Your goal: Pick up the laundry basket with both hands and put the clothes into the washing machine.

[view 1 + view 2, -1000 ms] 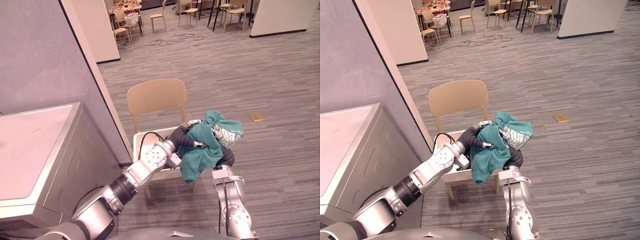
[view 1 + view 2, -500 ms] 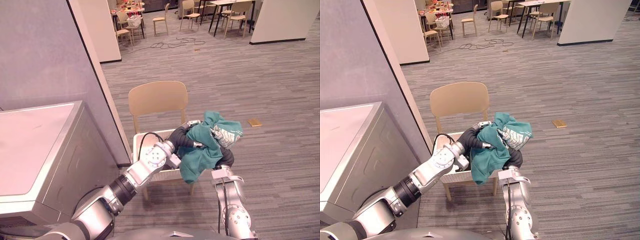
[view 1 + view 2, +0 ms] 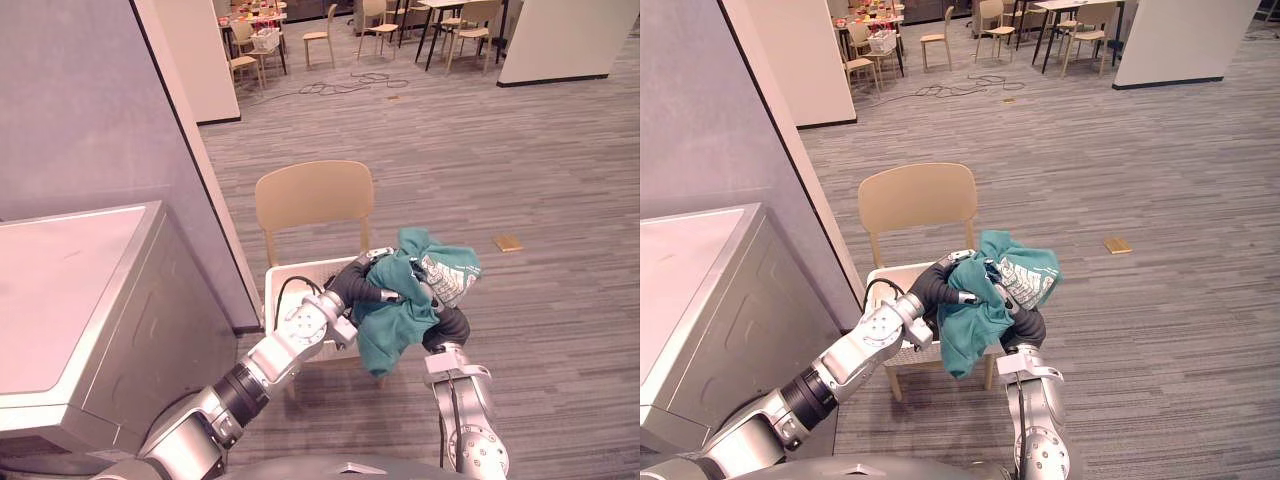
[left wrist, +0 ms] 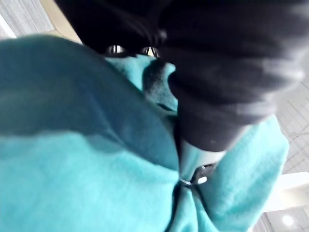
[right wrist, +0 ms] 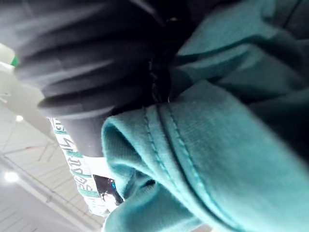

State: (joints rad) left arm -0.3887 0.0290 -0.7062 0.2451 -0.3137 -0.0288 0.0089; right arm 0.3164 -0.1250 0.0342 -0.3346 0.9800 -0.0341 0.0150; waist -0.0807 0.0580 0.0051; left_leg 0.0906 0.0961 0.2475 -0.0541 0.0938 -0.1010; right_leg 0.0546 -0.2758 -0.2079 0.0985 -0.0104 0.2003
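Teal cloth is what both arms are busy with: a shirt [image 3: 398,318] hangs bunched between the left robot hand [image 3: 372,285] and the right robot hand [image 3: 447,326], raised above the basket [image 3: 276,292] and partly over its near right corner. The white basket sits on the seat of a wooden chair [image 3: 312,195], not lifted, so the carrying step named in the task is not what shows here; the robot is handling the garment directly.

Both wrist views show dark ribbed cover pressed into folds of the teal fabric. The shirt drapes over both hands, the right one open and not clenched on the cloth; I cannot tell whether the left one is clenched on it or only bears it from underneath.

The washer [image 3: 70,290] stands to the robot's left, beside the chair, with its flat grey top toward the camera. No door or opening is visible from here, so whether it is ready to receive the load cannot be judged.

As I read it, roughly the first half is done: the shirt is out of the basket and in the air. Left to do are swinging it leftward to the washer, finding the opening and letting the cloth go inside. Whether more clothes remain in the basket is hidden by the arm and the shirt.
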